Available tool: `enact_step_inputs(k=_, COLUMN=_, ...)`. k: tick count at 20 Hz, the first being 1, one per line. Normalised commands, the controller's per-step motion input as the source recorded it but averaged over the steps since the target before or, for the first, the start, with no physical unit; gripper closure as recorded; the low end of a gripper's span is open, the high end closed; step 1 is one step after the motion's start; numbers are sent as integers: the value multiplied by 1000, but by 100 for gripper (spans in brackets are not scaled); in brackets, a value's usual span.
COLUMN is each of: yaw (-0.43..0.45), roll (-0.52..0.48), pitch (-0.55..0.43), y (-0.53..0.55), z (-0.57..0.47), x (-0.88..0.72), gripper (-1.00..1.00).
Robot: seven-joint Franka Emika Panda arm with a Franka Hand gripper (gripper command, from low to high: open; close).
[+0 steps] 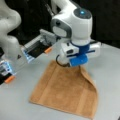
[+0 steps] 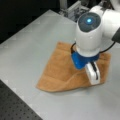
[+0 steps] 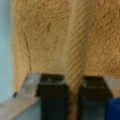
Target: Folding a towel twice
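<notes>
Pinching a raised ridge of the towel (image 3: 50, 37) between its pads, the hand (image 3: 73, 96) sits low centre in the wrist view. In a front view the towel (image 1: 62, 92) covers the tabletop (image 1: 15, 107) at centre-bottom, right corner lifted. A firm, steady pinch seems wise.

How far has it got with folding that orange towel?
Barely begun. In the wrist view the hand is shut on a pinched ridge of the towel. In a front view, the towel's edge is lifted off the table; the rest lies flat in a single layer. No finished fold shows, so both remain.
</notes>
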Motion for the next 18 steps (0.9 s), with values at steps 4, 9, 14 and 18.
enact_step_inputs(k=4, yaw=-169, roll=153, pitch=-258, y=83, z=-90, x=-721, gripper=100)
enact_step_inputs(k=9, yaw=-104, roll=96, pitch=-176, y=-114, z=-70, x=-617, gripper=100)
enact_step_inputs(k=14, yaw=-92, roll=75, pitch=-132, y=-174, z=-103, x=-482, gripper=100)
enact_step_inputs(k=18, yaw=-55, roll=90, pitch=-82, y=-177, z=-93, x=-402, gripper=100)
